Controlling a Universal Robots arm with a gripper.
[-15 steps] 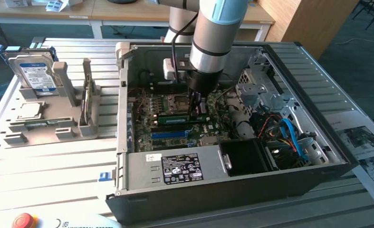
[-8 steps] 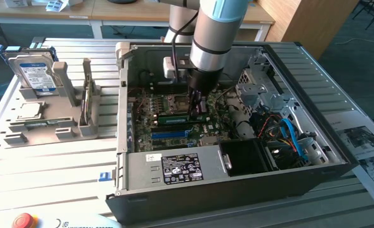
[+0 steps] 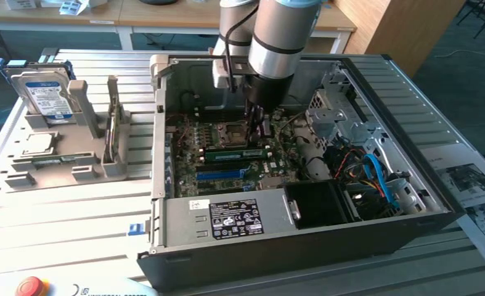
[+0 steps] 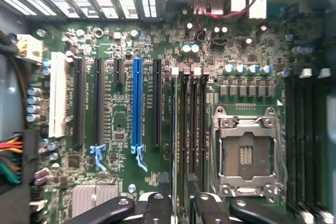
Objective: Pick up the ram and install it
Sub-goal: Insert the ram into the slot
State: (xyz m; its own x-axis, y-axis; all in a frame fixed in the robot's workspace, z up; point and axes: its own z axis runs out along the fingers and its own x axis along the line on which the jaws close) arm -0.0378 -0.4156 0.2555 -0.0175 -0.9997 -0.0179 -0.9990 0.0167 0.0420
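Note:
The ram (image 3: 232, 153), a long green stick, stands on edge in a memory slot of the motherboard, just in front of the CPU socket (image 3: 230, 131) inside the open computer case (image 3: 308, 246). My gripper (image 3: 261, 137) hangs straight down over the ram's end on the exterior view's right. In the wrist view the two black fingers (image 4: 157, 205) stand apart over the row of black memory slots (image 4: 189, 129), so my gripper (image 4: 178, 198) is open. Whether a finger touches the ram I cannot tell.
A long blue slot (image 4: 137, 103) and the CPU socket (image 4: 245, 153) flank the memory slots. The power supply (image 3: 225, 216), cables and a drive cage (image 3: 341, 117) crowd the case. A grey holder (image 3: 61, 163) with a hard drive (image 3: 45, 92) stands at the exterior view's left.

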